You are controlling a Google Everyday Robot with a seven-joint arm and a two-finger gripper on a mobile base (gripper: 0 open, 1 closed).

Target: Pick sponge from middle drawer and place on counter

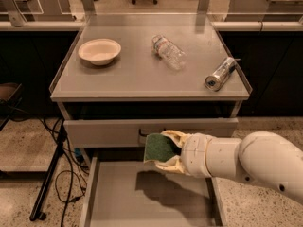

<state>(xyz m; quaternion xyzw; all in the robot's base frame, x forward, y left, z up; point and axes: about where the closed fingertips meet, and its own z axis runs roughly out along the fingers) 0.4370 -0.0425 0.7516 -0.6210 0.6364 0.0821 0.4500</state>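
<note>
I am holding the green sponge (156,147) clamped in my gripper (166,150), with the open middle drawer (142,202) lying beneath it and the counter (137,74) sitting above.

Bowl (99,51); plastic bottle (168,52); can (220,74)

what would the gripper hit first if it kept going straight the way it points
The gripper, holding the sponge above the middle drawer, would probably meet the inside of the open drawer first; depth is unclear.
</note>
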